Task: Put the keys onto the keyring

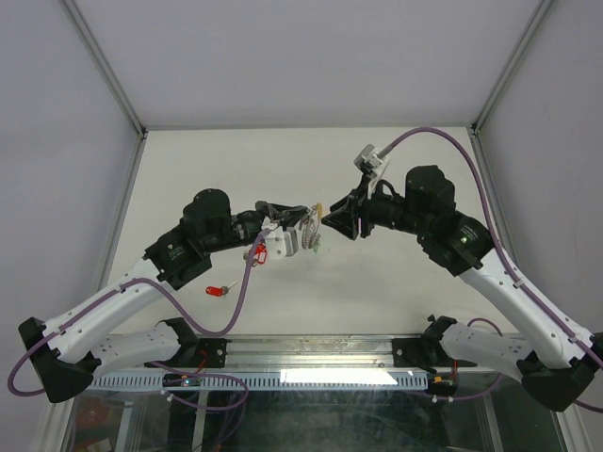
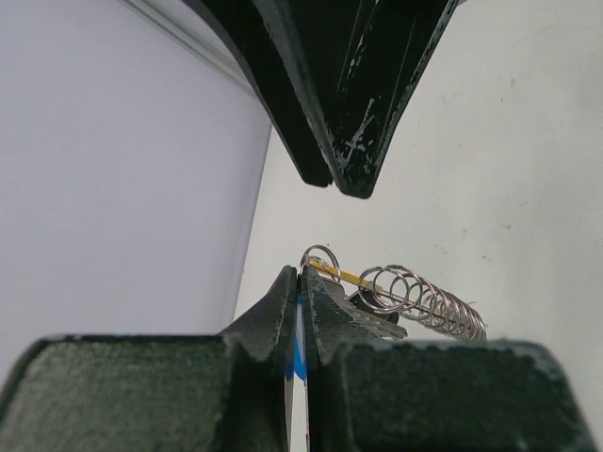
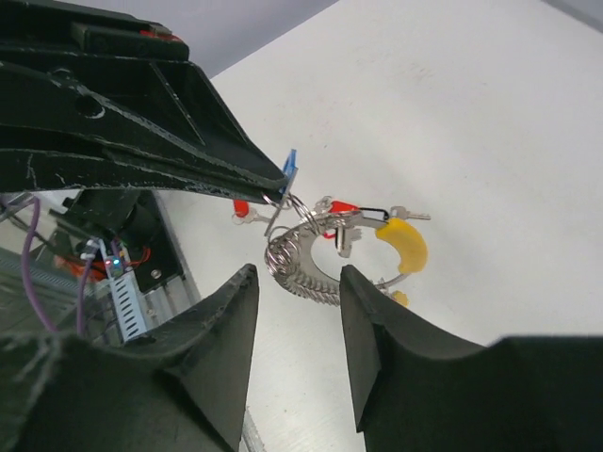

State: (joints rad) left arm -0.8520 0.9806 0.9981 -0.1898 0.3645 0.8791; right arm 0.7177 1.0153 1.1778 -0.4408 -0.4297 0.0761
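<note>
Steadiness matters here: our left tool (image 2: 300,275) is pinched tight on a blue-tagged silver key (image 2: 300,358), and the coiled silver wire keyring (image 3: 301,273) dangles from it above the white worktop (image 1: 396,282). Our right tool (image 1: 332,222), parted and empty, should close squarely on the coil.

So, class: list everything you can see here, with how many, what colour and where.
table: one, white, under everything
rings: many linked, silver, hanging at the left gripper
blue tag: one, blue, pinched in the left gripper
yellow tag: one, yellow, on the ring bunch
red tag: one, red, on the table below the left gripper
red key: one, red tag, lying on the table by the left arm
left gripper: one, black, shut on the blue tag
right gripper: one, black, open, facing the rings
</note>
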